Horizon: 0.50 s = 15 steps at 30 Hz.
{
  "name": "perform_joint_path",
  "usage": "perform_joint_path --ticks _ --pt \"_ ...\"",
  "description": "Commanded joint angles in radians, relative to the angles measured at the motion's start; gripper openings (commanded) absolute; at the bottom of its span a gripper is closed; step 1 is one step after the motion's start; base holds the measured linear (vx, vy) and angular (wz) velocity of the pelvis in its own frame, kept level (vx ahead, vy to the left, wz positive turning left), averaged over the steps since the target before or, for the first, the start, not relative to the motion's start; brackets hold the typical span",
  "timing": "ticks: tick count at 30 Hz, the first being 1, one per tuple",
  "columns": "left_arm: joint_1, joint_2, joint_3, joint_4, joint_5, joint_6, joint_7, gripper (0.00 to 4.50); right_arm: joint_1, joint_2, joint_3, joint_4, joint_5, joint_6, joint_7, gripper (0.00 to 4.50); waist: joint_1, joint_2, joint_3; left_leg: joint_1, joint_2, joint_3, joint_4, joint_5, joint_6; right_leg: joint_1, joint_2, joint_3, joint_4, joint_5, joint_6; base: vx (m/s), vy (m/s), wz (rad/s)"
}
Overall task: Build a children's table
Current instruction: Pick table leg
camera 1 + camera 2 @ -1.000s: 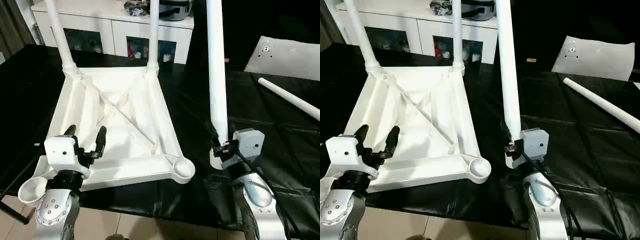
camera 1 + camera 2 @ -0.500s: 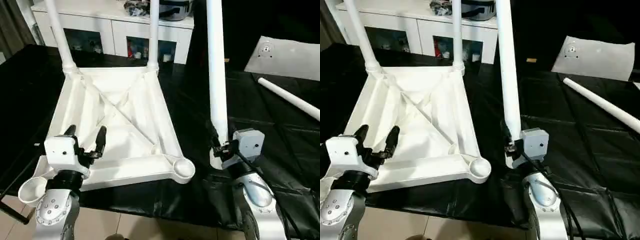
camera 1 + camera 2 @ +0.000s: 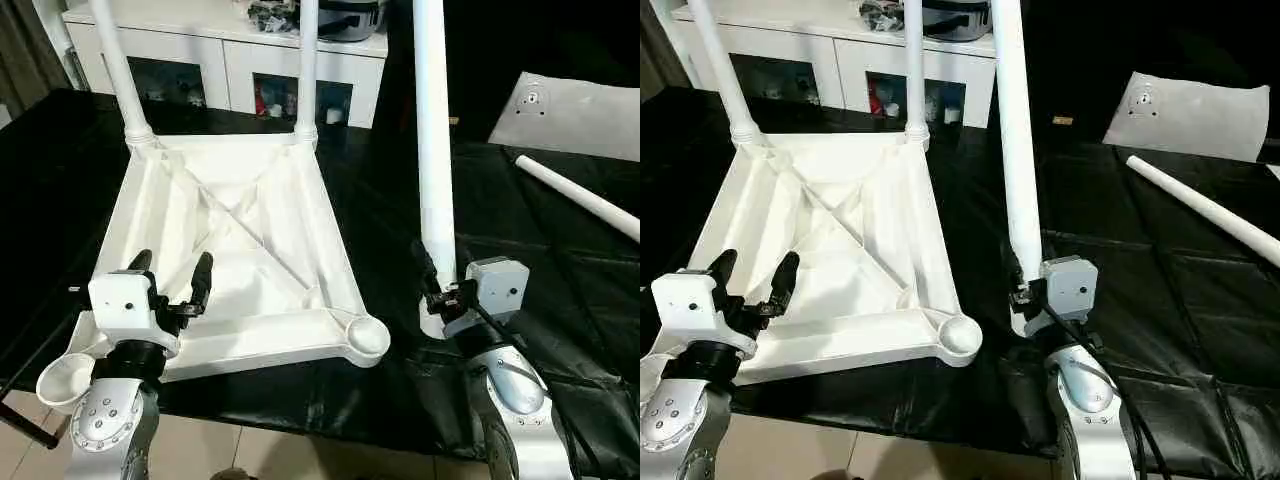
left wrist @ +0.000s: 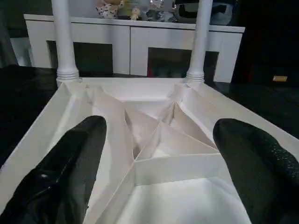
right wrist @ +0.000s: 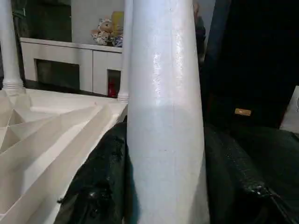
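Observation:
The white tabletop (image 3: 235,255) lies upside down on the black cloth, ribs up. Two legs (image 3: 120,70) (image 3: 307,65) stand in its far corner sockets. The near right socket (image 3: 366,336) and near left socket (image 3: 62,378) hold nothing. My right gripper (image 3: 438,290) is shut on a third leg (image 3: 433,150), held upright with its foot on the cloth just right of the tabletop. My left gripper (image 3: 170,272) hangs open over the tabletop's near left part, fingers (image 4: 79,154) spread above the ribs. A fourth leg (image 3: 580,196) lies on the cloth at the right.
A white cabinet (image 3: 225,55) stands behind the table with clutter on top. A grey sheet (image 3: 570,112) with a small fitting lies at the far right. The black-covered table's front edge (image 3: 300,420) runs just beyond the tabletop's near rim.

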Motion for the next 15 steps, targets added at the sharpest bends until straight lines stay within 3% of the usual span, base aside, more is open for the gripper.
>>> perform_joint_path --ticks 1,15 --pt "-0.007 0.0 -0.002 0.005 0.0 -0.009 0.0 4.09 -0.009 -0.005 -0.001 0.001 0.008 0.006 -0.002 1.85 0.0 0.01 -0.044 0.015 0.031 -0.018 -0.083 -0.46 0.002 0.022 -0.047 0.037 -0.083 -0.44 -0.038 0.0 0.0 0.0" --pt "-0.007 0.0 -0.002 0.005 0.0 -0.009 0.0 4.09 -0.009 -0.005 -0.001 0.001 0.008 0.006 -0.002 1.85 0.0 0.01 -0.044 0.016 0.031 -0.017 -0.082 -0.46 0.002 0.021 -0.047 0.037 -0.085 -0.447 -0.037 0.0 0.0 0.0"
